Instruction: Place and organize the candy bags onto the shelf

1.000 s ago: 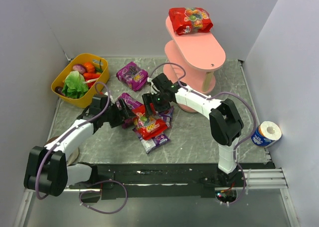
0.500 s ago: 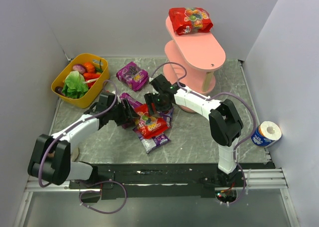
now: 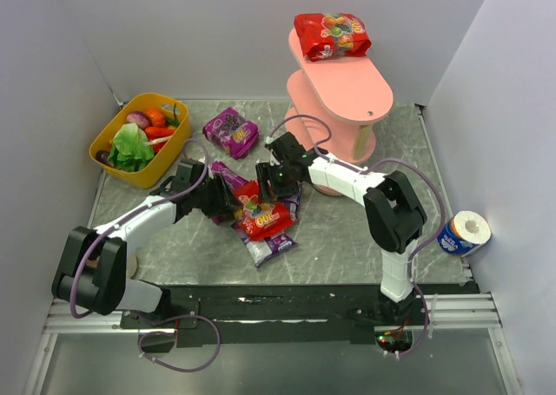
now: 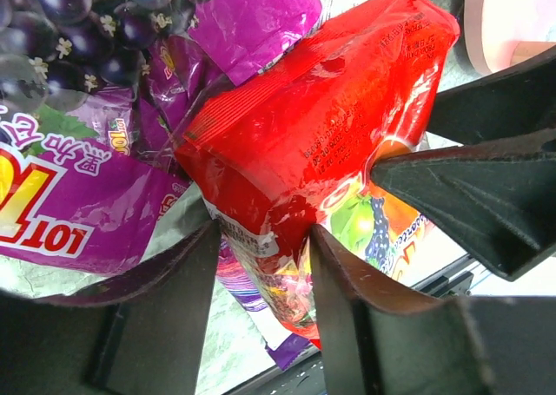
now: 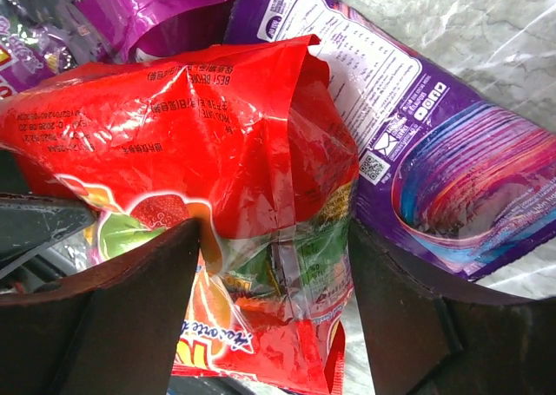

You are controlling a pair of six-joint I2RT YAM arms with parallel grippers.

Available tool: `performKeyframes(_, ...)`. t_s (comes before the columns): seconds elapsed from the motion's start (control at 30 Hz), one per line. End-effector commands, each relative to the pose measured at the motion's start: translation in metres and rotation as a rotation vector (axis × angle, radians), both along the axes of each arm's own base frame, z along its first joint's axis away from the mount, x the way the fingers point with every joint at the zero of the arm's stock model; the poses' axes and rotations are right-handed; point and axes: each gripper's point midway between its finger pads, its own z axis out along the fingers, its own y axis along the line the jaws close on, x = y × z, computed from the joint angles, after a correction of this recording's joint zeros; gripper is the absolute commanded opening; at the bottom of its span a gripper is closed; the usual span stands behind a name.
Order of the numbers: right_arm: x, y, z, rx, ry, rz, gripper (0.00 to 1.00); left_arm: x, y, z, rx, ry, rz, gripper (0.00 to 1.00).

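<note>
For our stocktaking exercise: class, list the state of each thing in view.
Shelf, upright.
Shelf-top red bag, lying on the top tier.
Pile red bag, atop purple bags, between both tools.
Left tool, pinching that bag's end.
Right tool, straddling it, grip unclear.
Lone purple bag, flat on table, untouched.

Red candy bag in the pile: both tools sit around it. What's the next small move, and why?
Probably close the right tool fully on the red candy bag. It and the left tool straddle opposite ends, only the left clearly clamped; the right arm stands nearer the shelf, so it seems better placed to carry it.
</note>
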Motion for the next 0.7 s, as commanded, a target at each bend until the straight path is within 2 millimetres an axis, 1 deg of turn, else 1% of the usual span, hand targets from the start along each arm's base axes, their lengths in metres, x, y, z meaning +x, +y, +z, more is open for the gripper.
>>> performKeyframes(0.0,0.000,-0.003,0.002,0.017,-0.009,0.001,0.70,0.008,-0.003,0.012,0.001,-0.050,-0.012,0.54)
performKeyframes(0.03,-0.001,-0.001,0.004,0.022,-0.010,0.003,0.68,0.009,-0.004,0.015,-0.008,-0.061,-0.016,0.54)
performKeyframes(0.07,-0.002,-0.001,0.004,0.024,-0.004,0.006,0.60,0.008,-0.005,0.017,-0.014,-0.065,-0.020,0.55)
performKeyframes(0.13,-0.004,-0.001,0.008,0.033,-0.006,0.008,0.53,0.010,-0.006,0.021,-0.018,-0.078,-0.017,0.56)
performKeyframes(0.17,-0.004,-0.001,0.008,0.034,-0.006,0.007,0.45,0.011,-0.006,0.023,-0.018,-0.083,-0.017,0.57)
performKeyframes(0.23,-0.005,-0.003,0.013,0.036,-0.009,0.000,0.39,0.012,-0.006,0.028,-0.021,-0.100,-0.014,0.57)
performKeyframes(0.27,-0.006,-0.003,0.014,0.037,-0.009,0.001,0.32,0.013,-0.006,0.031,-0.021,-0.109,-0.016,0.58)
performKeyframes(0.33,-0.007,-0.004,0.021,0.044,-0.015,-0.007,0.27,0.015,-0.005,0.038,-0.023,-0.132,-0.014,0.58)
performKeyframes(0.43,-0.009,-0.005,0.030,0.056,-0.019,-0.013,0.14,0.017,-0.004,0.050,-0.024,-0.165,-0.005,0.60)
performKeyframes(0.47,-0.010,-0.004,0.035,0.065,-0.019,-0.015,0.05,0.018,-0.002,0.053,-0.016,-0.174,0.004,0.61)
performKeyframes(0.5,-0.011,-0.004,0.038,0.072,-0.019,-0.015,0.00,0.020,-0.001,0.058,-0.016,-0.189,0.008,0.61)
performKeyframes(0.6,-0.013,0.000,0.054,0.107,-0.020,-0.011,0.00,0.024,0.006,0.074,0.011,-0.231,0.036,0.63)
performKeyframes(0.63,-0.013,0.002,0.060,0.121,-0.026,-0.009,0.00,0.024,0.008,0.082,0.016,-0.251,0.044,0.64)
performKeyframes(0.67,-0.014,0.004,0.071,0.144,-0.033,-0.009,0.00,0.027,0.009,0.094,0.017,-0.278,0.050,0.65)
